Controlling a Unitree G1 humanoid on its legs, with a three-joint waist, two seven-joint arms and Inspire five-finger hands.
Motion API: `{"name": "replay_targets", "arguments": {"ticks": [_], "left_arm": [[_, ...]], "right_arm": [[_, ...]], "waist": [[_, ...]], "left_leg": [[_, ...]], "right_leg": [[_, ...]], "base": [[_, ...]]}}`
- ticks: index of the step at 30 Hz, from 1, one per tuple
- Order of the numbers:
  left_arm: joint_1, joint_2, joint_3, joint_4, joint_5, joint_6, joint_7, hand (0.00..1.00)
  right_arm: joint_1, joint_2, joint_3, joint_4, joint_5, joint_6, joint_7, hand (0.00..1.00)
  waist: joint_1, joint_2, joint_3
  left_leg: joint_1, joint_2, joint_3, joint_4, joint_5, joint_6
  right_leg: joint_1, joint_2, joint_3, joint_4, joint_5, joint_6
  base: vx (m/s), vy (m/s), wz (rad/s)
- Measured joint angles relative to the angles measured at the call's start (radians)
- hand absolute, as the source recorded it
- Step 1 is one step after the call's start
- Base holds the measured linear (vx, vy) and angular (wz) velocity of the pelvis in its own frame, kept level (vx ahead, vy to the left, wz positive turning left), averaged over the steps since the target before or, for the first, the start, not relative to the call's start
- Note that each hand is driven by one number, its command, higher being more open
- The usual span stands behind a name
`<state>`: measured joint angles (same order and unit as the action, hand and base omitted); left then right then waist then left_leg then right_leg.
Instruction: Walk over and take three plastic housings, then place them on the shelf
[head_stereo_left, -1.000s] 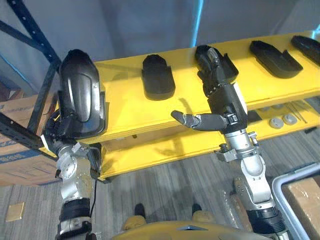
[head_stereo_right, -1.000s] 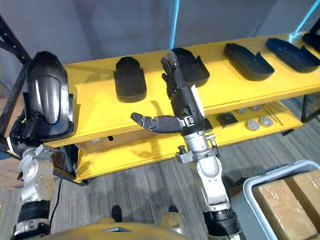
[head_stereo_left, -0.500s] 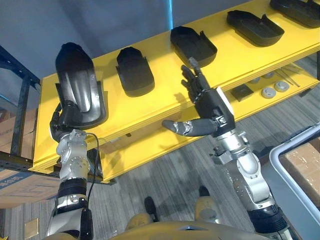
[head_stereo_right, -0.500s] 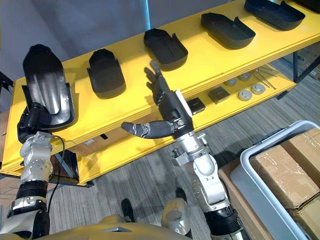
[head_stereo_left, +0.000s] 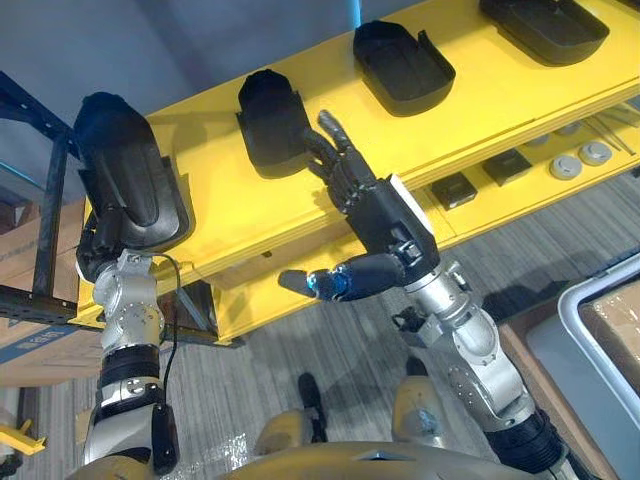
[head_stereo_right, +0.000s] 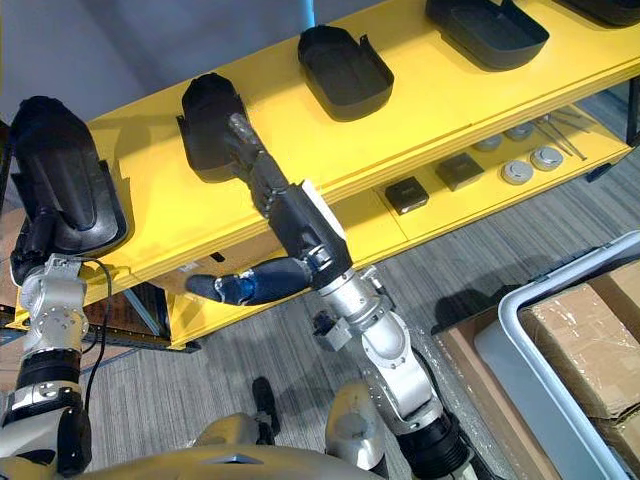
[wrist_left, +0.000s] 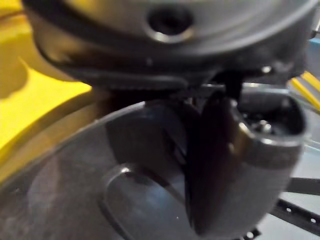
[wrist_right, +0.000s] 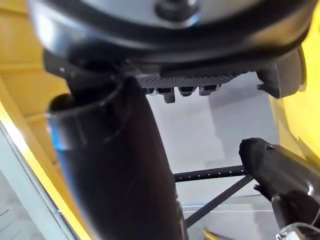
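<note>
In front of the yellow shelf (head_stereo_left: 215, 205), the right hand (head_stereo_left: 385, 215) hangs empty, fingers straight and thumb spread, now off the housing it touched a second ago. At the shelf's left end, the left hand (head_stereo_left: 95, 245) still grips a plastic housing (head_stereo_left: 130, 175), tipped lower toward the board. Beyond lie the other housings (head_stereo_left: 402, 65). Probably only this release is left.

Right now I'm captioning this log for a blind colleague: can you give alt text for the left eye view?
The left robot hand grips a black plastic housing at the yellow shelf's left end. The right robot hand is open, fingers toward the nearest of three more housings lying there.
</note>
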<state>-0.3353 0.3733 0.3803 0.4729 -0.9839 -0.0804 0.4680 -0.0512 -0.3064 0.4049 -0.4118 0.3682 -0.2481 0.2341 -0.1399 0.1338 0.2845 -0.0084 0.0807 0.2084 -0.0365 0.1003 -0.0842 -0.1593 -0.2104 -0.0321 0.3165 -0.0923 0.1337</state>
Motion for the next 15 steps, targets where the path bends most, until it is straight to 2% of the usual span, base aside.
{"name": "replay_targets", "arguments": {"ticks": [3, 8, 15], "left_arm": [[-0.029, 0.000, -0.008, 0.008, -0.002, 0.020, -0.034, 0.00], [-0.086, 0.005, -0.033, 0.008, -0.004, -0.003, -0.067, 0.00], [-0.237, 0.060, -0.120, -0.017, 0.006, -0.033, -0.058, 0.00]], "right_arm": [[-0.019, -0.001, 0.011, -0.024, 0.003, 0.006, 0.000, 1.00], [-0.101, -0.001, 0.039, -0.105, 0.051, 0.015, 0.013, 1.00], [-0.151, 0.000, 0.070, -0.115, 0.044, 0.024, 0.014, 1.00]], "waist": [[0.002, 0.006, 0.011], [0.004, 0.002, 0.046], [0.027, -0.045, 0.092]], "left_leg": [[-0.015, -0.001, 0.008, 0.005, -0.006, 0.008], [-0.060, -0.001, 0.043, 0.035, -0.005, 0.012], [-0.136, -0.001, 0.016, 0.044, 0.019, 0.009]], "right_leg": [[-0.011, -0.011, -0.013, 0.017, -0.009, 0.001], [-0.062, -0.033, -0.013, 0.067, -0.025, 0.005], [-0.116, -0.034, -0.037, 0.084, -0.026, 0.005]], "base": [[-0.03, -0.010, 0.17], [-0.03, -0.014, 0.12], [-0.01, -0.020, 0.17]]}}
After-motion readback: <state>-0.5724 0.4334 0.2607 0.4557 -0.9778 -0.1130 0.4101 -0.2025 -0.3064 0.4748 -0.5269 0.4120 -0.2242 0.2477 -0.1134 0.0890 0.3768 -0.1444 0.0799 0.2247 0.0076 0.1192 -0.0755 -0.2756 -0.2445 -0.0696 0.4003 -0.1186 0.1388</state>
